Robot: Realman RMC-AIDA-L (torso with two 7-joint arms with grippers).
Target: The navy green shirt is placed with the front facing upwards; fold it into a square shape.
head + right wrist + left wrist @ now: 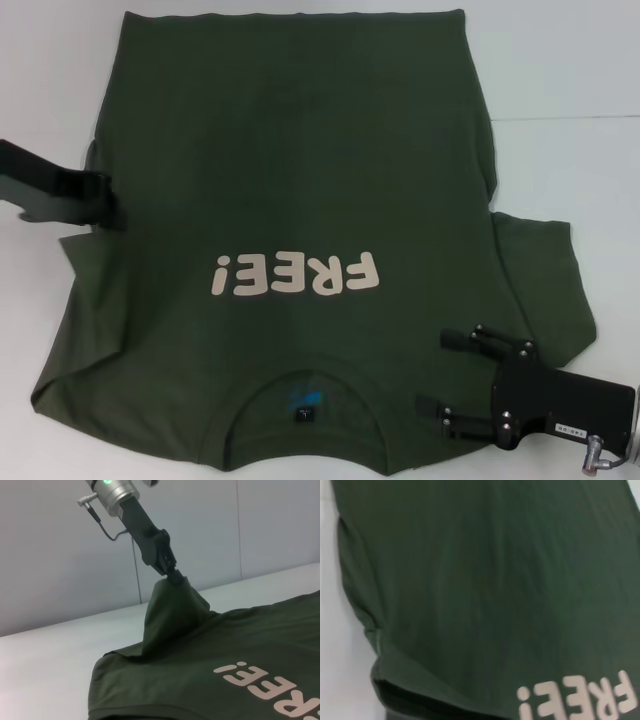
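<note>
A: Green shirt [290, 200] lies print-up on the white table [570, 70] in the head view, collar nearest the robot, hem at the far edge. "FREE!" print [295, 275] reads upside down from here.

B: Grippers?

A: Left gripper [108, 200] sits at the shirt's left edge, about mid-length; fabric there looks bunched. Right gripper [450, 385] is over the shoulder area right of the collar, fingers spread wide, nothing between them. Right sleeve [545, 290] lies flat on the table beside it.

B: Left wrist view?

A: Mostly green cloth [485, 580], lettering [580, 700] in one corner, a folded layer of the edge over the white table [335, 670]. Own fingers not shown.

B: Right wrist view?

A: Looks across the shirt [210, 670] at the far arm. Left gripper [175, 577] is pinched shut on a peak of fabric, lifted clear of the table [50, 670] into a tent. Rest of the shirt is flat, print [272, 690] partly in shot.
</note>
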